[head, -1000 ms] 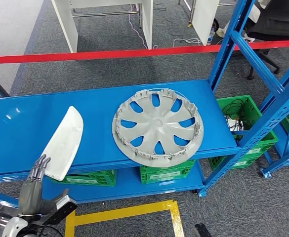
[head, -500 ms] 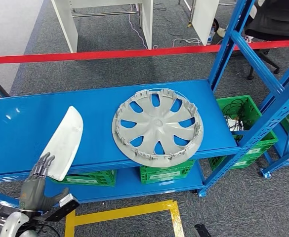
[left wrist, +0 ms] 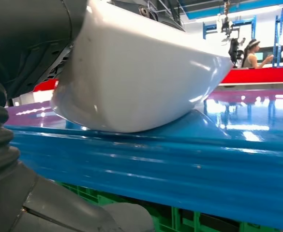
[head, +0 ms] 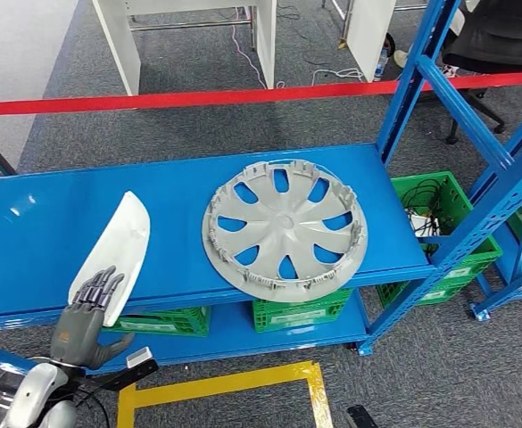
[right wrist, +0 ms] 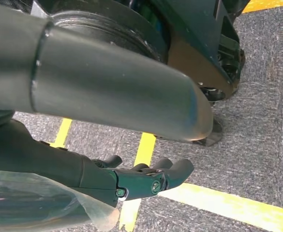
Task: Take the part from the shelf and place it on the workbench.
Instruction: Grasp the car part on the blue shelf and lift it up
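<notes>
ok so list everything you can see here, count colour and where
white curved plastic panel: 1, white, front left of the shelf, overhanging the edge
round spoked hubcap: 1, silver-grey, flat on the shelf, right of the panel
metal shelf: 1, blue, across the middle
plastic crates: several, green, under and right of the shelf
barrier tape: 1, red, behind the shelf
floor tape: yellow, on grey carpet
left hand: 1, dark grey, fingers over the panel's near end
right hand: 1, dark, hanging above the floor
</notes>
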Available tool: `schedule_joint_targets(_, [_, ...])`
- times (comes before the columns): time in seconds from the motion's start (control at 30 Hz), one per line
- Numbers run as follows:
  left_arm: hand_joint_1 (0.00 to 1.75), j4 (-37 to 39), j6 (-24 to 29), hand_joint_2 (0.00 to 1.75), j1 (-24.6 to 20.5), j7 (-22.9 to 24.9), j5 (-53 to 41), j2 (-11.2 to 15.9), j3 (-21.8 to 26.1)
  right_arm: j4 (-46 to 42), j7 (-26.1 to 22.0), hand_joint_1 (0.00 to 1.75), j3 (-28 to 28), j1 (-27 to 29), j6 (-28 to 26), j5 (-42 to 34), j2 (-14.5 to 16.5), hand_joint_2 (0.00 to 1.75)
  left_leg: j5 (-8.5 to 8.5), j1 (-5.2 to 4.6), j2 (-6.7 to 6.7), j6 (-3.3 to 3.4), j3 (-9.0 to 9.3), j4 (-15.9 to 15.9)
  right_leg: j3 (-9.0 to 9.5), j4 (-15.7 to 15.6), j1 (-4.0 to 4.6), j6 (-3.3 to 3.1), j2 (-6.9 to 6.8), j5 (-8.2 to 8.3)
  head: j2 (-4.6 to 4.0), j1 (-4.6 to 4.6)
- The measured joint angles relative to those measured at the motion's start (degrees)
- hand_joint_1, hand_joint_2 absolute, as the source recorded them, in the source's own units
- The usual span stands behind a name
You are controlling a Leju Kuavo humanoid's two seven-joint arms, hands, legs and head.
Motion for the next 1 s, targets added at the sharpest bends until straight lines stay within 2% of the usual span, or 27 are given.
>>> schedule_joint_targets(0.43, [0.0, 1.2, 0.0, 1.75, -0.7, 0.0, -0.1, 0.1, -1.3, 0.0, 0.0, 0.0, 0.1, 0.0, 0.0, 0.0, 0.0, 0.0, 0.0, 0.0, 0.0, 0.0, -0.01, 0.0, -0.01, 0.0, 0.0, 0.0, 0.0, 0.0, 0.0, -0.01])
schedule_joint_targets(0.47, [0.09, 1.2, 0.0, 1.75, -0.7, 0.0, -0.1, 0.1, -1.3, 0.0, 0.0, 0.0, 0.1, 0.0, 0.0, 0.0, 0.0, 0.0, 0.0, 0.0, 0.0, 0.0, -0.01, 0.0, -0.01, 0.0, 0.0, 0.0, 0.0, 0.0, 0.0, 0.0])
schedule_joint_targets(0.57, [1.4, 1.4, 0.0, 1.75, -0.8, 0.0, -0.6, 0.2, -1.5, 0.0, 0.2, 0.0, 0.1, 0.0, 0.0, 0.1, 0.0, 0.0, 0.0, 0.0, 0.0, 0.0, -0.01, 0.0, -0.01, 0.0, 0.0, 0.0, 0.0, 0.0, 0.0, 0.01])
schedule_joint_targets(0.6, [1.74, 1.5, 0.0, 1.75, -0.9, 0.1, -0.9, 0.2, -1.6, 0.0, 0.2, 0.0, 0.1, 0.0, 0.0, 0.2, 0.0, 0.0, 0.0, 0.0, 0.0, 0.0, -0.01, 0.0, -0.01, 0.0, 0.0, 0.0, -0.01, 0.0, 0.0, 0.01])
schedule_joint_targets(0.87, [1.75, 1.8, 1.3, 1.75, -1.4, 0.2, -0.3, 0.1, -2.3, 0.0, 0.3, 0.0, 0.4, 0.0, 0.0, 0.1, 0.0, 0.0, 0.0, 0.0, 0.0, 0.0, -0.02, 0.0, 0.0, 0.0, 0.0, 0.0, 0.0, 0.0, 0.0, 0.0])
schedule_joint_targets(1.0, [1.75, 0.6, 6.2, 1.75, -0.6, -1.3, 1.9, -0.2, -2.0, 0.0, 0.0, 0.0, 0.5, 0.1, -0.2, -0.2, 0.0, 0.0, 0.0, 0.0, 0.01, 0.0, -0.02, 0.0, 0.0, 0.0, 0.0, 0.0, 0.02, 0.0, 0.0, -0.01])
